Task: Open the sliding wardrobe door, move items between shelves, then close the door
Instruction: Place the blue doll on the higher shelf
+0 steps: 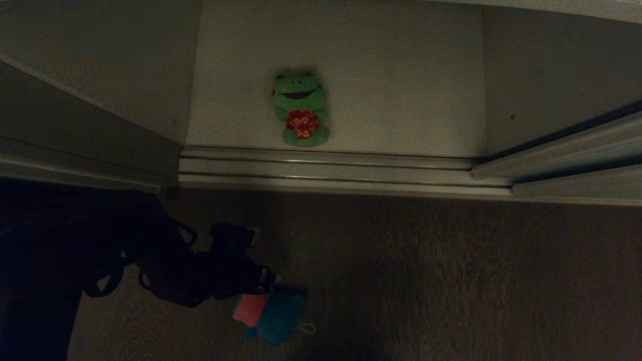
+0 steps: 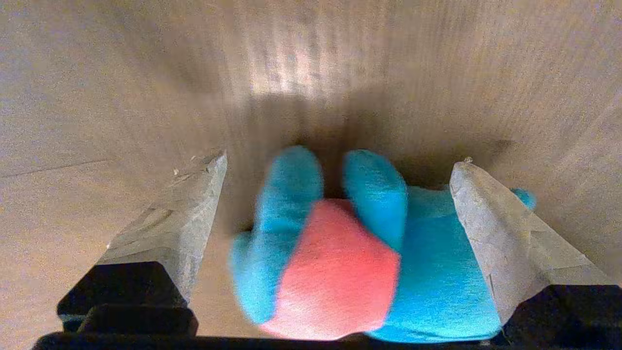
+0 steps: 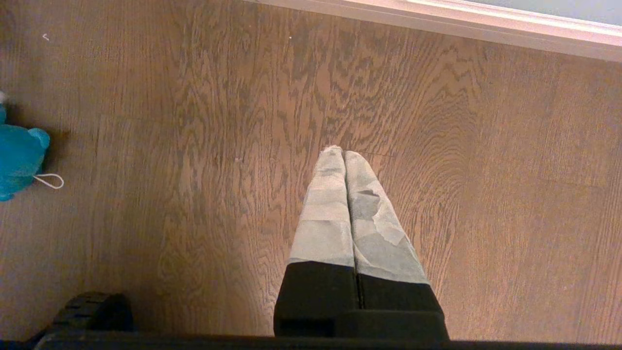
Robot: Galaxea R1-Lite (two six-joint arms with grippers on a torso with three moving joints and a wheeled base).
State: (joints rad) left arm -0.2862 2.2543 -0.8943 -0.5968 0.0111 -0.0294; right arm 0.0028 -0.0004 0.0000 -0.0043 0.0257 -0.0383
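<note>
A: Where is the blue creature [image 2: 340, 253]?

B: On the floor [image 1: 451, 281], at 7 o'clock from the frog [image 1: 300, 108]. The left gripper [image 2: 337, 167] straddles it, fingers [image 2: 486, 228] spread wide; right gripper [image 3: 342, 155] fingers pressed together.

A: Handling?

B: Likely soft, light, compressible. Pinch across the pink midsection.

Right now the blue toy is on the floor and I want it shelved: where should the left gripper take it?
Across the pink middle of the blue toy, from above: it lies flat on the wooden floor, already between the open left gripper fingers.
</note>
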